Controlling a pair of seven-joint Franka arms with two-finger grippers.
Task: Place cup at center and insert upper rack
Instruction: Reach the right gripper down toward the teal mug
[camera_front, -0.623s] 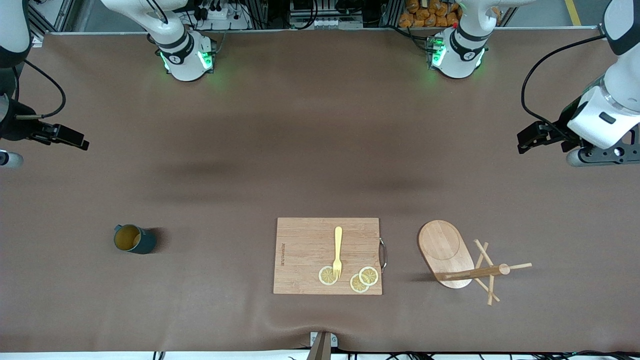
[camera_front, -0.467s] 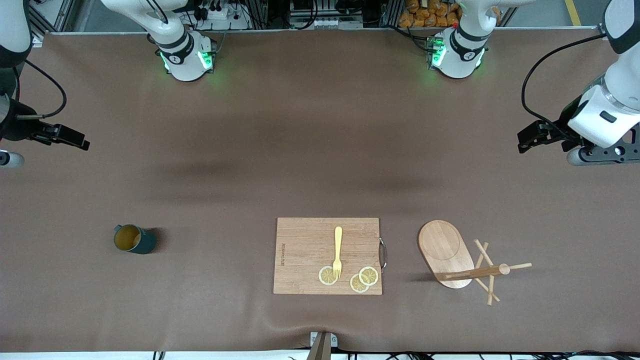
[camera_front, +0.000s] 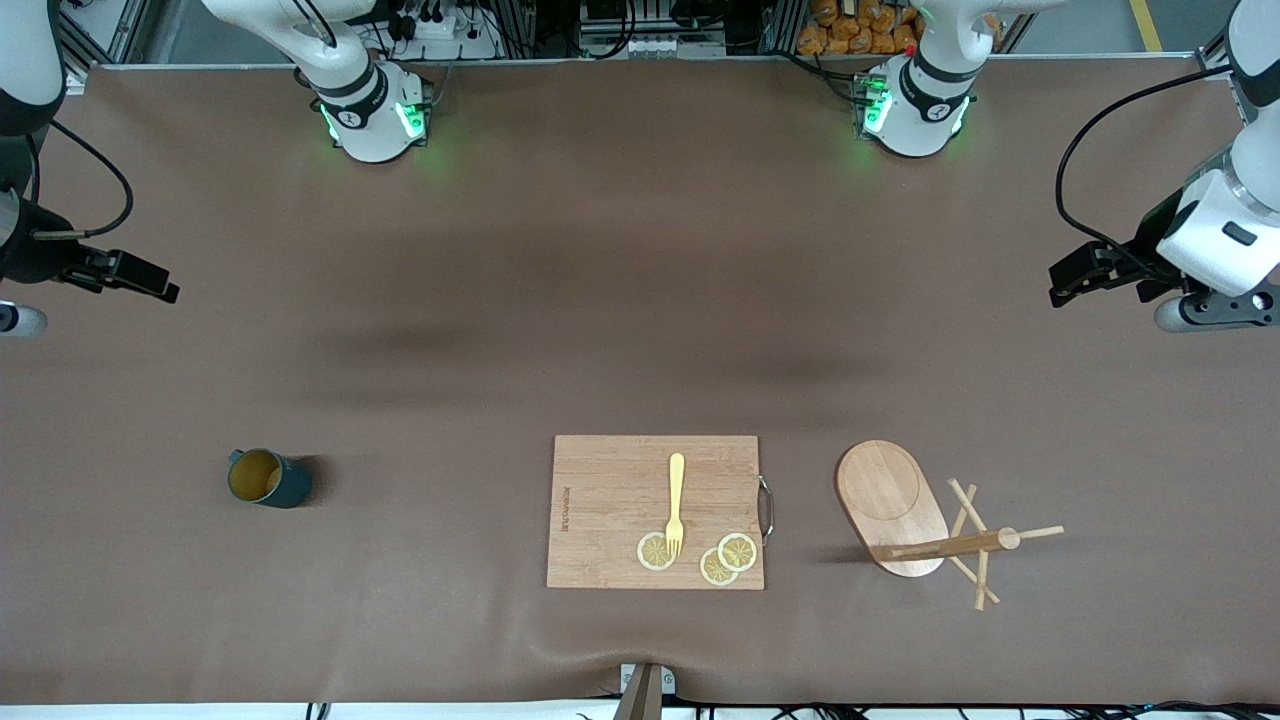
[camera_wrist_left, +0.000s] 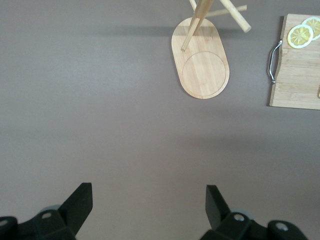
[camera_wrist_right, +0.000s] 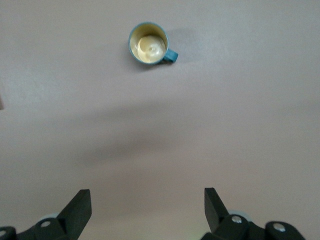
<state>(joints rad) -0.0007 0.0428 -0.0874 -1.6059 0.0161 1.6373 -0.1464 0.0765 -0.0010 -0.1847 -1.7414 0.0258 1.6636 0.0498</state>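
Brown tabletop (camera_front: 620, 300) lies bare across its whole middle and toward the robot bases, so both arms have wide open room; everything on it sits in a row nearer the front camera. At the right arm's end stands the cup (camera_front: 268, 478), upright, with bare cloth all round it. The right pincer (camera_wrist_right: 146, 210) hangs spread and holding nothing over that end's edge, well apart from the cup, which stands closer to the camera. Midway along the row lies a cutting board (camera_front: 610, 500) carrying a yellow fork (camera_front: 676, 503) and lemon slices (camera_front: 737, 551). Toward the left arm's end stands the rack (camera_front: 893, 505), its post (camera_front: 950, 545) and pegs rising from its oval base. The left pincer (camera_wrist_left: 147, 205) is also spread and empty, over the tabletop's edge at that end, well apart from the rack. Since the earlier frames the left arm has drifted slightly outward toward that edge; the right arm waits unmoved, and nothing on the cloth has shifted.
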